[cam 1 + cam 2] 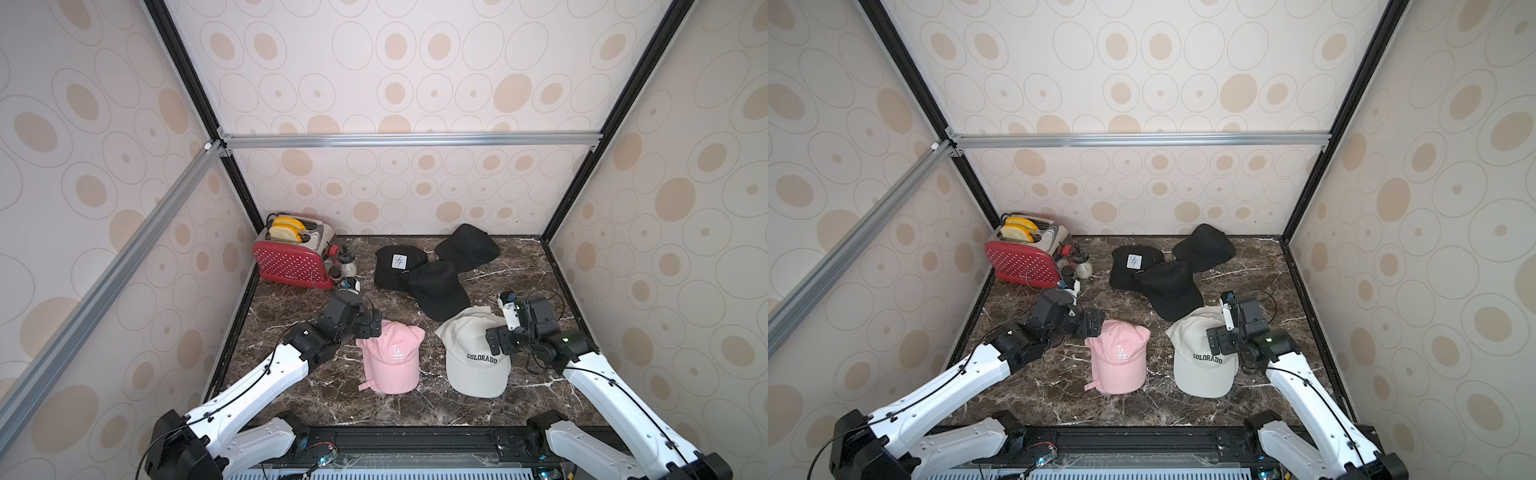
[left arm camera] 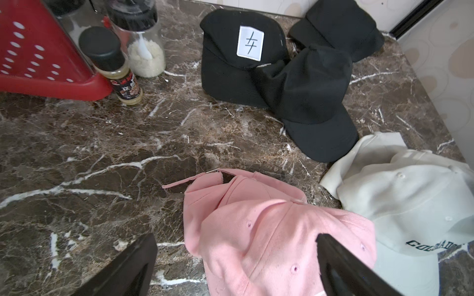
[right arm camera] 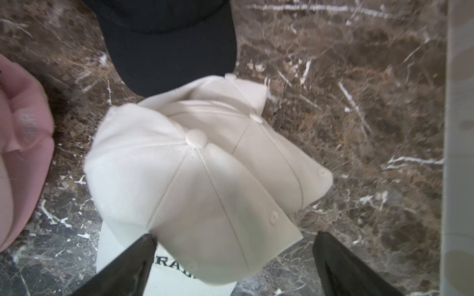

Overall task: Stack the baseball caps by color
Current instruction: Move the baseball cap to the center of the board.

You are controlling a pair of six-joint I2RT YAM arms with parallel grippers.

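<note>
Between the fingers [image 3: 123, 264] of the right gripper [image 3: 234, 235]: nothing gripped, jaws spread wide above the off-white caps [image 3: 195, 164], which lie nested at the front right of the table [image 1: 316, 399]. Left gripper [image 2: 236, 235] likewise wide, empty, over the pink caps [image 2: 256, 225]. Judged outstanding: black caps [image 1: 436, 286] at the rear only overlap (not a true stack). You should lift clear vert., then pinch one black crown near its brim seam, approx. centred, w/o dragging its neighbours. Expect soft fabric to fold.

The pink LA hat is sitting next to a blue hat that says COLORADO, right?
Not blue: the COLORADO hat is off-white, as both top views show. It does sit next to the pink LA hat.
</note>
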